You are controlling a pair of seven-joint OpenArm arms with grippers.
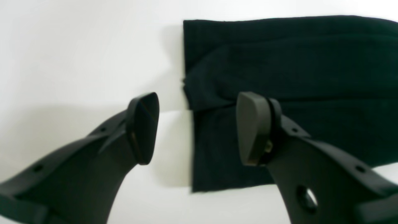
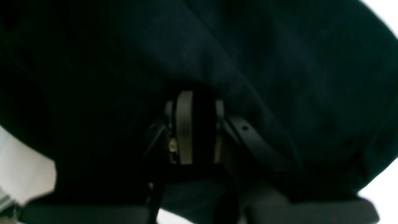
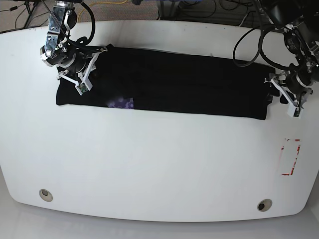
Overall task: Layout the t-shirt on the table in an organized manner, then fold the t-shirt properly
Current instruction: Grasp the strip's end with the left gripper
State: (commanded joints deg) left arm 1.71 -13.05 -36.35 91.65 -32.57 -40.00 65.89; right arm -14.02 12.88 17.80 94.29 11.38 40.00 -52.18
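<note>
One black t-shirt (image 3: 174, 84) lies folded into a long band across the far half of the white tabletop (image 3: 149, 164), a purple patch (image 3: 121, 103) showing at its near edge. Right gripper (image 2: 199, 127) jaws pinch its cloth; left gripper (image 1: 196, 127) jaws gape over its end. Cables (image 3: 199, 10) trail behind.

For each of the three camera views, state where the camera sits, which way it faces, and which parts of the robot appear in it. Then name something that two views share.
Left wrist: behind the open left gripper, facing the t-shirt edge on the table; both fingers show.
Right wrist: behind the right gripper, pointing into dark t-shirt cloth; its narrowly parted fingers hold cloth.
Base: overhead, looking down on the table; both arms show, left gripper at the right, right gripper at the left.
Shared: the straight t-shirt end appears in the left wrist and base views.
</note>
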